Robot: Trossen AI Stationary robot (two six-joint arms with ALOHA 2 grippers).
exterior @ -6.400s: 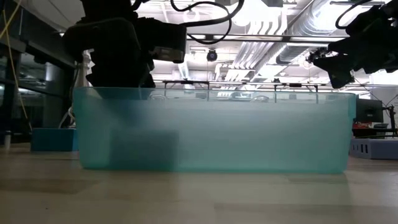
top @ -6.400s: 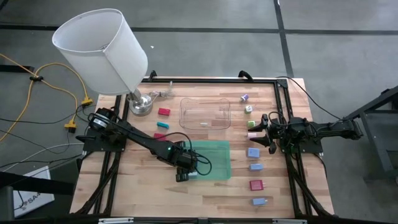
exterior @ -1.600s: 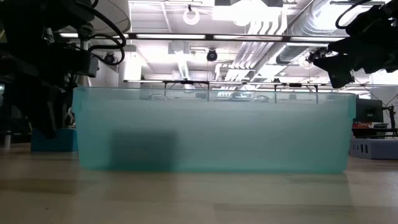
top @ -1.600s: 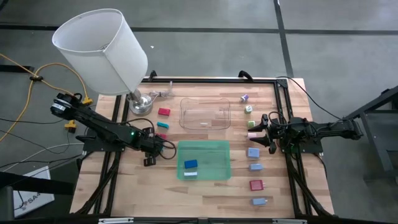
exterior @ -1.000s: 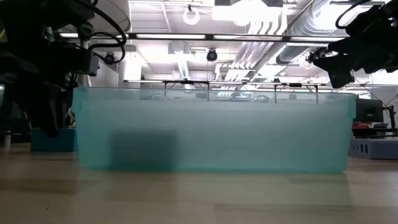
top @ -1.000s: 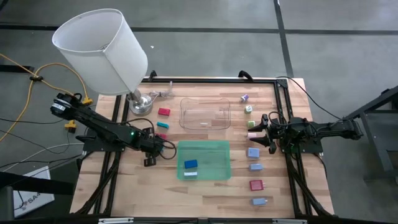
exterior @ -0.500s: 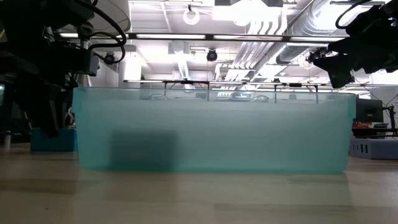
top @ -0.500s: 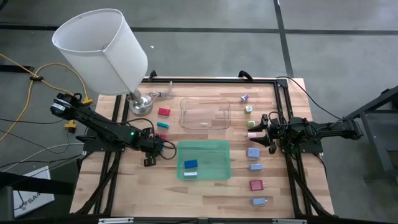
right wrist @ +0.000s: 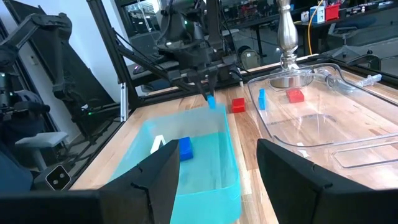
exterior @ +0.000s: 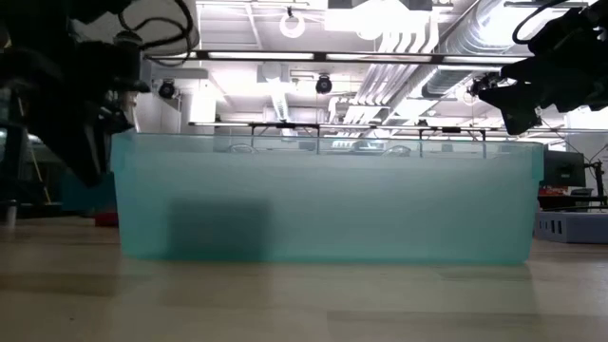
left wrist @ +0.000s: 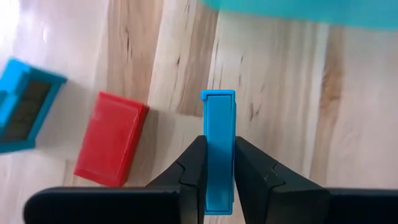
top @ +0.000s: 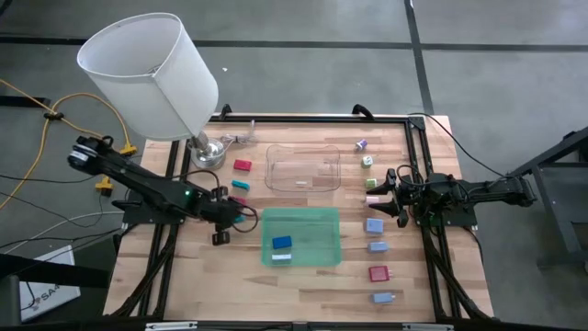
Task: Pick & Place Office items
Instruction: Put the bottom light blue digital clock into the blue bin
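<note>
My left gripper (top: pixel 238 221) hangs over the table's left part, just left of the green tray (top: pixel 323 221), shut on a flat blue block (left wrist: pixel 218 134). A red block (left wrist: pixel 111 148) and a teal block (left wrist: pixel 22 115) lie flat on the wood beside it. The tray holds a blue block (top: pixel 282 244) and a pale one (top: pixel 281 257). Several more blocks lie in a row at the right, among them a blue one (top: pixel 374 224) and a red one (top: pixel 378 272). My right gripper (top: pixel 390 193) waits there, open, holding nothing. My left gripper pinches the blue block by its two broad faces (left wrist: pixel 219 177) between its two fingers. The fingers slant down from the table's left side and lie along the block. The block stands on edge, its far end (left wrist: pixel 218 96) sticks out past the fingertips, and it hangs clear of the wood.
A clear plastic tray (top: pixel 303 168) stands beyond the green one. A lamp with a big white shade (top: pixel 152 74) and a metal foot (top: pixel 208 153) occupies the far left corner. A red block (top: pixel 243 165) and a teal one (top: pixel 240 185) lie near the foot.
My left gripper has shut, has risen a little and has lifted the blue block off the table. In the low view the block no longer rests on the wood, and the red block behind it now shows.
</note>
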